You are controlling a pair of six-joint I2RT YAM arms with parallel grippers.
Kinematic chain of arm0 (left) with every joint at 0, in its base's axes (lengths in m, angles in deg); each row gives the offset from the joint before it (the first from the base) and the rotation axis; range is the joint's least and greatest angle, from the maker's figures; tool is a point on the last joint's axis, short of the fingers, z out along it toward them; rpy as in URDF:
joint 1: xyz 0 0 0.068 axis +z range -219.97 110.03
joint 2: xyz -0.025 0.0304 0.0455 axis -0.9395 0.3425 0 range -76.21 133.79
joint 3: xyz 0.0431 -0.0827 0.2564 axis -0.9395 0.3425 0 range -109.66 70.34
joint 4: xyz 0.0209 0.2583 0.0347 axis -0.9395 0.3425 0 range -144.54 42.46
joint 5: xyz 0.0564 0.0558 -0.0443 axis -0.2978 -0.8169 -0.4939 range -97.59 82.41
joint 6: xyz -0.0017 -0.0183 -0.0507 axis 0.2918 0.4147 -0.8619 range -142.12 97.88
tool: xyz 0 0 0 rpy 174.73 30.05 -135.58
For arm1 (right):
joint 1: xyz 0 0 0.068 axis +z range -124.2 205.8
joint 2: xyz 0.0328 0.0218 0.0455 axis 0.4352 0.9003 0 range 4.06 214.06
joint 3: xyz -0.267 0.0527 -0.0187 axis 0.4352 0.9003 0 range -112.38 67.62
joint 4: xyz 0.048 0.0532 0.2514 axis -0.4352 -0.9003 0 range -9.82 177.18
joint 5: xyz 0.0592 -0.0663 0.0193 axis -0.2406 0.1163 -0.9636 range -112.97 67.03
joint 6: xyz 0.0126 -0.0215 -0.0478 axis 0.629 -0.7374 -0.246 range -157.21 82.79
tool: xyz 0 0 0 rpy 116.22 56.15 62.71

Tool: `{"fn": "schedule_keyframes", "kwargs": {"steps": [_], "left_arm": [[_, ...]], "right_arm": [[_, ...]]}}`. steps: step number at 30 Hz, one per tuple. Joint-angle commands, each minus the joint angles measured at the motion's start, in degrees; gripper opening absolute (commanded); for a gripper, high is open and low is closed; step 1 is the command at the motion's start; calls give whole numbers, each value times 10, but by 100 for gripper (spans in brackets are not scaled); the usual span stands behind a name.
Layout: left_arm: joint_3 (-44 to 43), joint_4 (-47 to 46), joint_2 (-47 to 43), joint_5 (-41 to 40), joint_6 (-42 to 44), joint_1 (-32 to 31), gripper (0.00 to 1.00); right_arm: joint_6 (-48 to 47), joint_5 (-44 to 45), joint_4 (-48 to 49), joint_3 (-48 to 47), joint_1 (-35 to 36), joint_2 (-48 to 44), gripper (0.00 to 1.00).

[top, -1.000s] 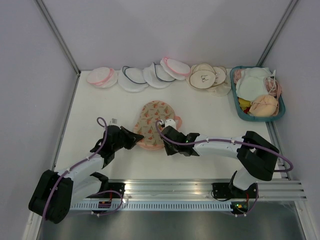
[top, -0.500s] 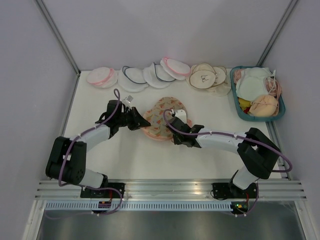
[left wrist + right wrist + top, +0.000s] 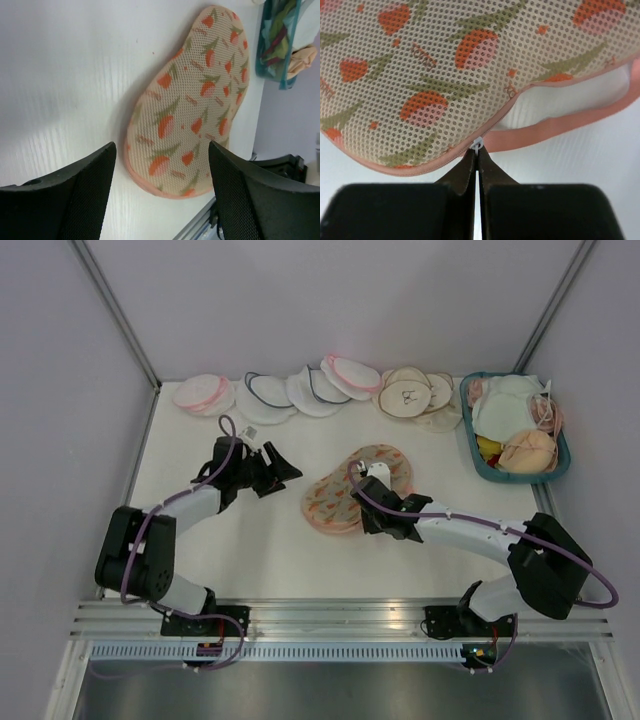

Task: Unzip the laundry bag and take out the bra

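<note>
Your left gripper (image 3: 161,150) stood wide open with nothing between its fingers (image 3: 75,200), and it touched nothing. It pointed right, at the laundry bag (image 3: 355,490), with bare table (image 3: 250,550) between them. That arm was folded sharply at the elbow by the near left edge, with the forearm reaching far and to the right.

The laundry bag lay flat in the middle of the table. It sat on a slant, with one lobe near and left and the other far and right.

Your right gripper (image 3: 478,154) was pinched fully closed on the small white zip pull (image 3: 477,145) at the bag's near right edge. Left of the pull the zip was closed. Right of it the pink trim (image 3: 560,125) had parted into a gap. That arm stretched low from its base at the near right, leftward to the bag.
</note>
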Motion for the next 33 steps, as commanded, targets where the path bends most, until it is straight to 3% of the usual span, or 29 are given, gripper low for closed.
{"fn": "schedule_keyframes", "kwargs": {"steps": [1, 2, 7, 18, 27, 28, 29, 30, 31, 33], "left_arm": [[68, 17, -101, -43, -81, -16, 79], [100, 16, -118, -44, -108, -30, 79], [196, -60, -194, 5, -212, -54, 79], [269, -114, -235, -63, -349, -96, 80], [241, -167, -141, -86, -366, -132, 76], [244, -181, -122, -88, -367, -132, 73], [248, -207, -114, -90, -367, -132, 61], [249, -217, -105, -95, -368, -132, 48], [250, -230, -91, -96, -368, -131, 18], [246, -245, -79, -98, -367, -130, 2]], "right_arm": [[-10, -87, 49, 3, 1, -8, 0], [-10, -167, 103, 15, 1, -7, 1], [41, -329, 260, 37, 3, 18, 1], [53, -351, 302, -4, 24, 78, 0], [58, -365, 327, -10, 34, 84, 0], [57, -366, 325, -11, 35, 82, 0], [55, -366, 324, -12, 36, 80, 1], [52, -367, 321, -12, 37, 78, 1], [45, -367, 311, -11, 38, 74, 0], [37, -360, 295, -11, 38, 70, 0]]}}
